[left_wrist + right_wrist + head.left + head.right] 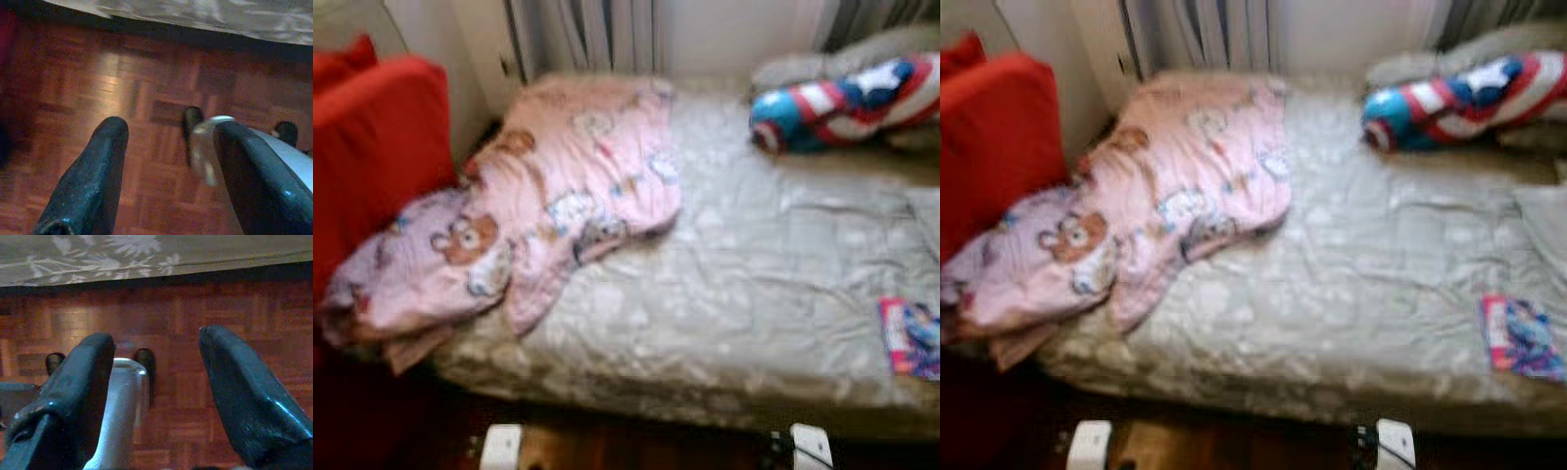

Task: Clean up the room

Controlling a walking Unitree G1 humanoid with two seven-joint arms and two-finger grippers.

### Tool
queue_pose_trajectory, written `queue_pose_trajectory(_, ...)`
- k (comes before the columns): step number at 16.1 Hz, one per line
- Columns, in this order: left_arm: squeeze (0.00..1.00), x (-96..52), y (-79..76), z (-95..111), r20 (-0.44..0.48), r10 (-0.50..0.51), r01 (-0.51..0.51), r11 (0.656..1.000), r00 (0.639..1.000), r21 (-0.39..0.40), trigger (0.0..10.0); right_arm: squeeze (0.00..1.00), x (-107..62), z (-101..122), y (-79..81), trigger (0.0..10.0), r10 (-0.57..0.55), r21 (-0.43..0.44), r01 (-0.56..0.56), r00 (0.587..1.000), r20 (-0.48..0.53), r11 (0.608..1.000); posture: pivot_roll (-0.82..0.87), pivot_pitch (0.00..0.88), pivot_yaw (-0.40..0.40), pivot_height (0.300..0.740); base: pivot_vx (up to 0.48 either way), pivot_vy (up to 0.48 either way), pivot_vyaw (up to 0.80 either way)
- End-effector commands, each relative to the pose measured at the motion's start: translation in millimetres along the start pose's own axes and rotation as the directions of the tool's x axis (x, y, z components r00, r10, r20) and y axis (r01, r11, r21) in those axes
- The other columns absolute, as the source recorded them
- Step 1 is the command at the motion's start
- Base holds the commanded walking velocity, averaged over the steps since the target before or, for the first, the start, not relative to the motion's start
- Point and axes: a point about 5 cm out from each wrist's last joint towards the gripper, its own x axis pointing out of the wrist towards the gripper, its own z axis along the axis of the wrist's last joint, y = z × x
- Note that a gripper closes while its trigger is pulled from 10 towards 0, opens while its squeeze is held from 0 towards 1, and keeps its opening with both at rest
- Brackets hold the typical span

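A bed [734, 323] with a grey flowered cover lies before me. A crumpled pink blanket with bear prints [538, 215] is heaped on its left part and hangs over the left edge. A red, white and blue shield-pattern cushion [847, 103] lies at the head on the right. A small colourful book [911, 338] rests near the bed's right front edge. My left gripper [166, 142] hangs open over the wooden floor. My right gripper [156, 357] is likewise open above the floor by the bed's edge.
A red armchair [372, 147] stands at the left, close against the bed. Curtains [587, 34] and a pale wall lie behind the bed. Dark parquet floor [98, 73] runs along the bed's front. My two grippers hang near the bed's front edge.
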Motion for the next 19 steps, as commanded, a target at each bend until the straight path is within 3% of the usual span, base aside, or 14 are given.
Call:
queue_pose_trajectory(1, 0.00, -2.2, -0.7, -10.3, -0.034, -0.004, 0.003, 1.000, 0.999, -0.013, 10.0, 0.00, -2.6, -8.9, -5.5, 10.0, -0.013, 0.000, 0.013, 0.999, -0.029, 1.000, 0.01, 0.105, 0.024, 0.740, 0.000, 0.311, 0.00)
queue_pose_trajectory(6, 0.00, -4.1, 11.5, -11.1, -0.034, 0.009, -0.010, 1.000, 0.999, -0.019, 10.0, 0.00, -2.6, -8.6, -5.3, 10.0, -0.010, 0.000, 0.010, 1.000, -0.028, 1.000, 0.02, 0.107, 0.023, 0.740, 0.000, 0.312, 0.00)
queue_pose_trajectory(15, 0.00, -1.3, -5.9, -8.8, -0.030, -0.010, 0.010, 1.000, 1.000, -0.015, 10.0, 0.00, -2.7, -9.3, -4.8, 10.0, -0.012, 0.003, 0.012, 1.000, -0.025, 1.000, 0.02, 0.097, 0.026, 0.740, 0.000, 0.312, 0.00)
queue_pose_trajectory(19, 0.00, -4.5, 16.7, -8.5, -0.020, 0.011, -0.011, 1.000, 1.000, -0.016, 10.0, 0.00, -2.8, -9.7, -4.5, 10.0, -0.008, 0.001, 0.008, 1.000, -0.026, 1.000, 0.02, 0.086, 0.026, 0.740, 0.000, 0.313, 0.00)
